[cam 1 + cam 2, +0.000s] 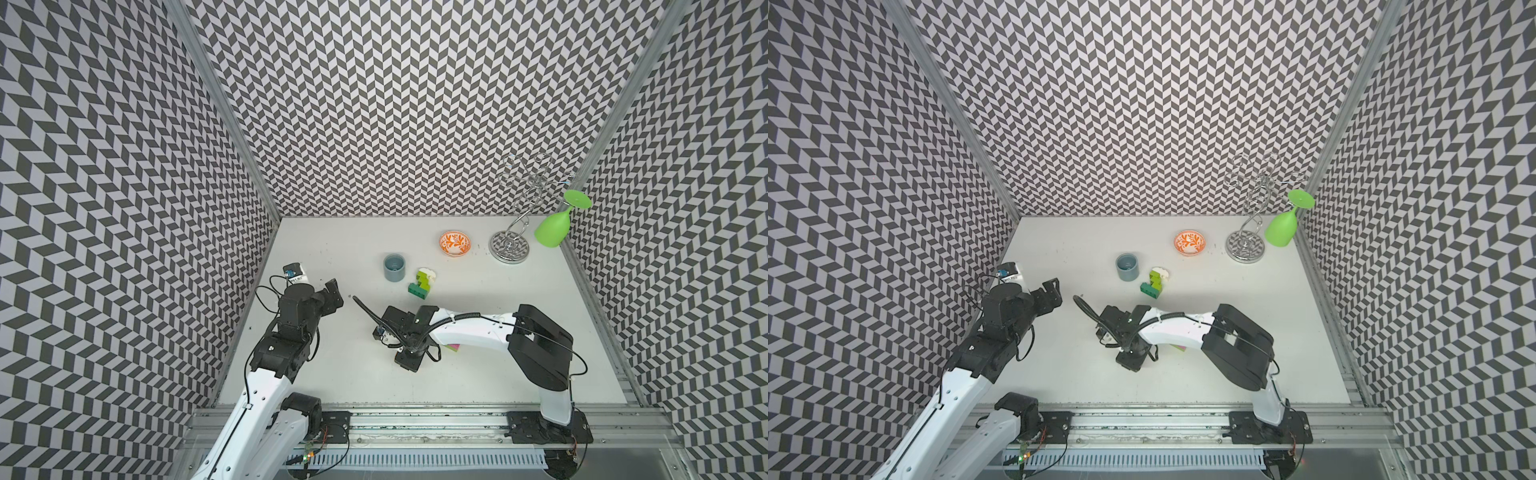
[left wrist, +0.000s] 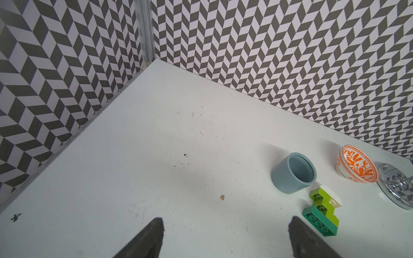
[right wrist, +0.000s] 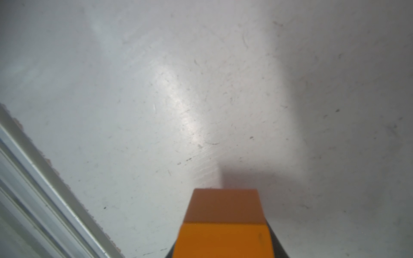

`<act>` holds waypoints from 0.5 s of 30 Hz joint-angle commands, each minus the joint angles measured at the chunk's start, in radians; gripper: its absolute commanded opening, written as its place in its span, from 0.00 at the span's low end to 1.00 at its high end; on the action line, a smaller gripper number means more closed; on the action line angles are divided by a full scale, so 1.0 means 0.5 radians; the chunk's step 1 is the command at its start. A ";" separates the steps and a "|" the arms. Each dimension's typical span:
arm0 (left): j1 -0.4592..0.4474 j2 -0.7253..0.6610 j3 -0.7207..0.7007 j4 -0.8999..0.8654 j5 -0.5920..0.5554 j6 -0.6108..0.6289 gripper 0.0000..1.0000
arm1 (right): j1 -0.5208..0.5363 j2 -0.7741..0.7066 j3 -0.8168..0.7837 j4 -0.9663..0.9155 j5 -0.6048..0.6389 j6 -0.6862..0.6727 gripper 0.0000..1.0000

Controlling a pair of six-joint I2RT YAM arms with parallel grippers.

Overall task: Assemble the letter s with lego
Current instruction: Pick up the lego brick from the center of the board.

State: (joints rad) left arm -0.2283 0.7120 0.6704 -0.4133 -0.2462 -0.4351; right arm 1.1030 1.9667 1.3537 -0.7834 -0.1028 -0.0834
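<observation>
White desk (image 2: 156,145), herringbone walls (image 1: 374,104) | my left tool (image 2: 226,223) wide open, empty | my right tool (image 3: 224,253) clamped on orange brick (image 3: 223,214) | green lego stack (image 1: 420,284) beside grey-blue cup (image 1: 394,267)

Grey-and-white chevron walls (image 1: 415,104) close three sides: one just left of the left gripper (image 1: 332,291), one well ahead of it, and one well off to the right of the right gripper (image 1: 409,359). Aluminium posts (image 1: 224,104) stand in the two far corners, the nearer one ahead and left of the left gripper. The table (image 1: 332,374) is flat and white. Dark specks (image 2: 185,154) and fine scratches mark it ahead of the left gripper. An aluminium rail (image 1: 415,419) runs along the table's near edge, near the right gripper. The light is soft and even. A pale glare (image 3: 185,116) lies on the table just ahead of the right gripper, with a grey shadow (image 3: 335,111) beside it.
</observation>
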 commanded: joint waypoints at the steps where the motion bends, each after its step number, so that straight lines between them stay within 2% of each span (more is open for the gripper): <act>1: 0.015 -0.030 -0.001 0.004 -0.023 0.036 0.89 | -0.009 -0.013 0.014 0.032 -0.008 -0.006 0.28; 7: 0.015 -0.031 -0.002 0.004 -0.023 0.036 0.89 | -0.058 -0.216 0.002 -0.025 0.026 -0.098 0.17; 13: 0.014 -0.034 -0.001 0.008 -0.017 0.036 0.89 | -0.285 -0.511 -0.149 -0.061 0.099 -0.315 0.14; 15: 0.016 -0.037 -0.002 0.005 -0.021 0.036 0.89 | -0.332 -0.578 -0.234 0.000 0.140 -0.422 0.08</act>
State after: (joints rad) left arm -0.2283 0.7101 0.6704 -0.4133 -0.2481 -0.4351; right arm 0.9684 1.7237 1.2800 -0.8040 -0.0742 -0.2035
